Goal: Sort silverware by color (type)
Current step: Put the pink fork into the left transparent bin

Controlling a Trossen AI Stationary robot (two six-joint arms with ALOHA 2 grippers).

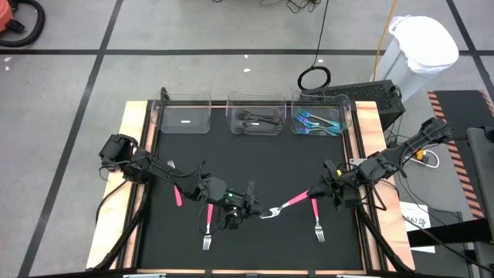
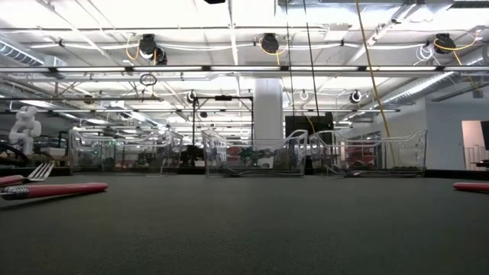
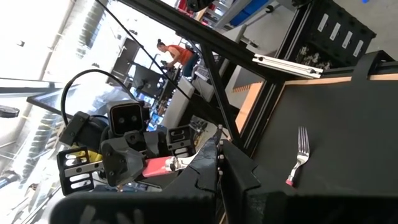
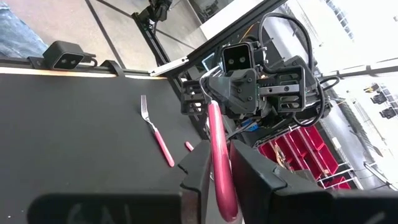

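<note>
Four pink pieces out: one carried between the two grippers, three lying on the mat point(image 1: 255, 154).
Carried piece: pink fork point(image 1: 287, 204), handle up toward the right gripper point(image 1: 328, 188), silver head down at the left gripper point(image 1: 245, 207), hanging over the mat well in front of the middle bin point(image 1: 255, 116).
Right fingers: narrow, pinched on the pink handle; the right wrist view shows the handle running straight out between them.
Left fingers: fully closed; the left wrist view shows a pink-and-silver bit at their tips, so they seem to have the head end, though I cannot tell how firmly.
Loose forks: one point(image 1: 208, 227) in front of the left gripper, one point(image 1: 316, 217) in front of the right gripper, a third point(image 1: 175, 185) under the left arm.
Bins: black pieces in the middle bin, teal in the right bin point(image 1: 319, 114), left bin point(image 1: 185, 114) holds no pink yet.
Handling, my guess: light, stiff, slim; polished head likely slippery, coloured handle grips better. Take it mid-handle across the narrow width so it cannot swing.
</note>
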